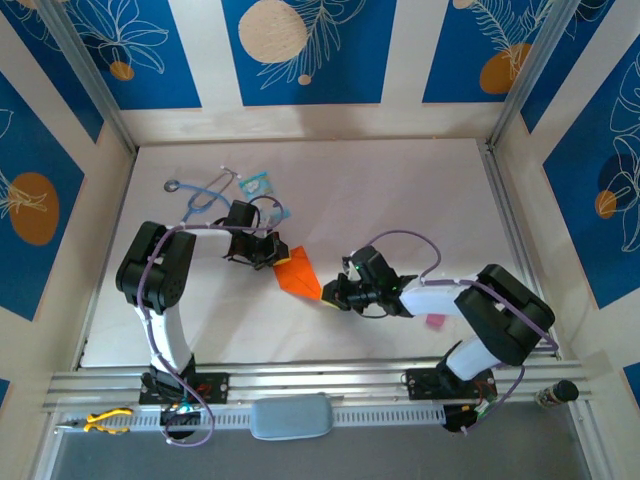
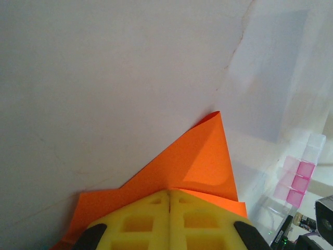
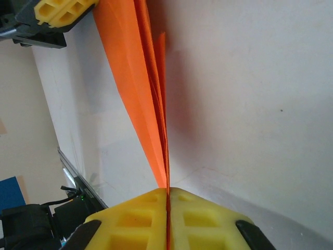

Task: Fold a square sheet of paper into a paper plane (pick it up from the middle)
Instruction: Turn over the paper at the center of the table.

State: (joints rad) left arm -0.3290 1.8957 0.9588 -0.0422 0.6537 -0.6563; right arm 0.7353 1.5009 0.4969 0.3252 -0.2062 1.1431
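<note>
The orange paper plane (image 1: 298, 272) is roughly mid-bench (image 1: 420, 200), a touch toward the near edge, strung between the two arms. The left jaws are pressed together on its wide end, and the right jaws are pinched tight on the pointy end, with the folded layers fanning out edge-on in the right wrist view. Can't tell if it's actually touching the bench.

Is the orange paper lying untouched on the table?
No, the left gripper and right gripper each pinch one end of the orange paper.
</note>
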